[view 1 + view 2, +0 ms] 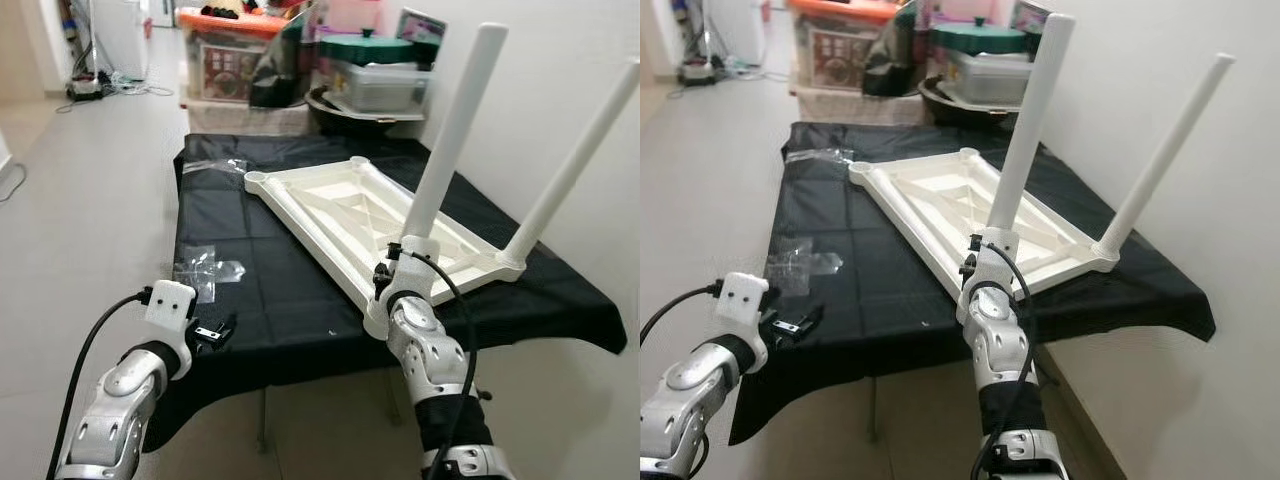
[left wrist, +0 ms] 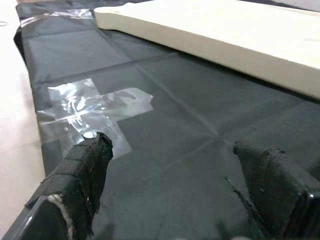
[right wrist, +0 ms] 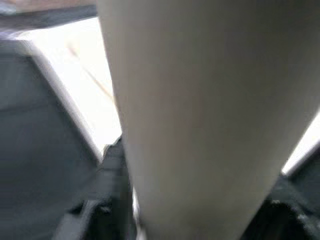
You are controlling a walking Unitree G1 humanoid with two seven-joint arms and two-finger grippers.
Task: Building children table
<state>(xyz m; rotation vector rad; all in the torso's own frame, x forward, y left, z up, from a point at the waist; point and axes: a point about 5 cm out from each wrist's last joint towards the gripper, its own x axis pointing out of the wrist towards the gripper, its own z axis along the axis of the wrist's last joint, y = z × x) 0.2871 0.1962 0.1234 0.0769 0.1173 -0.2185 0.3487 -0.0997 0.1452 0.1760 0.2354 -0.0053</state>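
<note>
Black cloth [image 1: 290,290] covers the tabletop, where the white children's table [image 1: 340,215] lies upside down with two legs standing up. Right tool [image 1: 400,262] grips the near leg [image 1: 455,130] at its base. Left tool [image 2: 175,200] hovers with fingers apart over the cloth beside strips of clear tape

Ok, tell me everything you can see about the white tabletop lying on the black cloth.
The white tabletop looks like moulded plastic and lies upside down, its ribbed underside up, on the black cloth. It sits at an angle across the cloth. Two white legs stand in its near corners, both leaning; the two far corner sockets are empty. The right gripper is at the base of the nearest leg.
</note>
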